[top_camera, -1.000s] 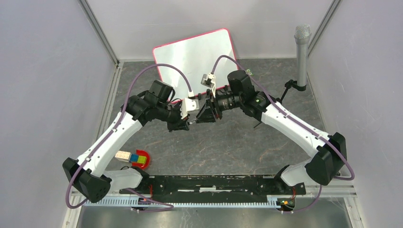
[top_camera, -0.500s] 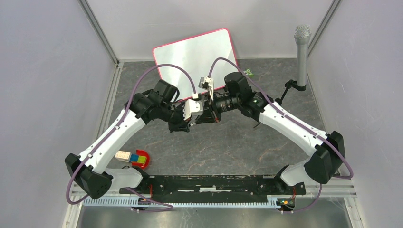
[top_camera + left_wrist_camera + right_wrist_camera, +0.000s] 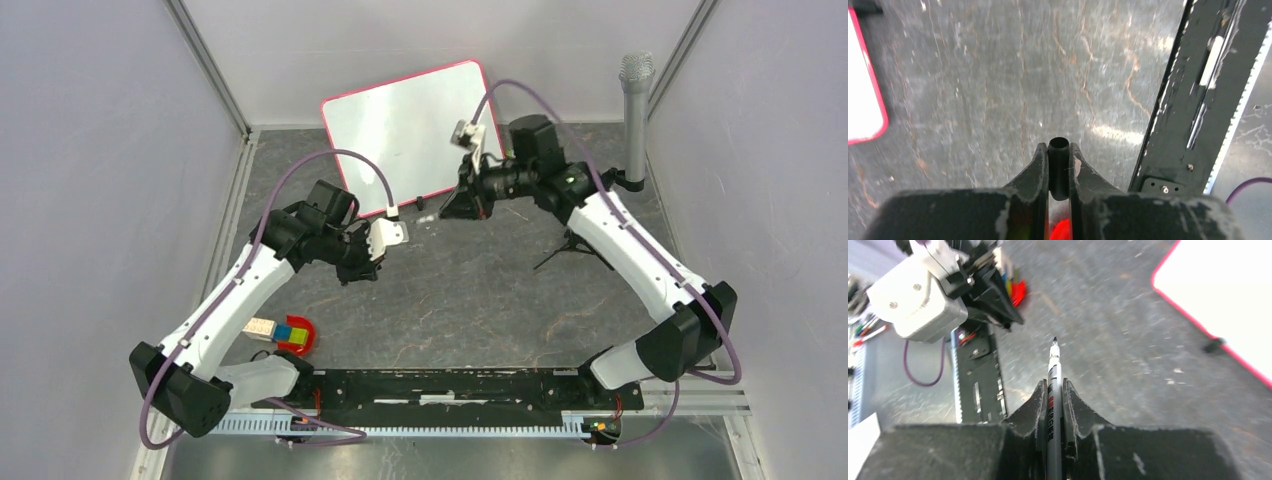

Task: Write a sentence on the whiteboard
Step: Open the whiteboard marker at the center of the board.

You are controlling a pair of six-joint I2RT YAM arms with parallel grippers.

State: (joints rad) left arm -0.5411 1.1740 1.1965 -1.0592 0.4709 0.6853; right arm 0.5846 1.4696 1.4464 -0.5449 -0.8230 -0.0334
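Right wrist: marker (image 3: 1054,362) pinched by right gripper (image 3: 1054,385), tip bared for writing; cap (image 3: 1058,167) clamped aside by left gripper (image 3: 1058,148); whiteboard (image 3: 400,120) blank.

Top: high behind arm bases, facing down. Wrists: close, along own jaws. All share whiteboard (image 3: 410,135).

The left arm (image 3: 232,295) rises from its base and bends inward at the elbow. Its wrist tips the left hand (image 3: 1058,150) downward, with both fingers pressed tight against a short black cap (image 3: 1058,172). The right arm (image 3: 640,250) stretches farther out with its wrist angled leftward, and the right hand (image 3: 1054,386) clamps a marker (image 3: 1053,360) whose bare tip juts past the fingers, the two hands apart.
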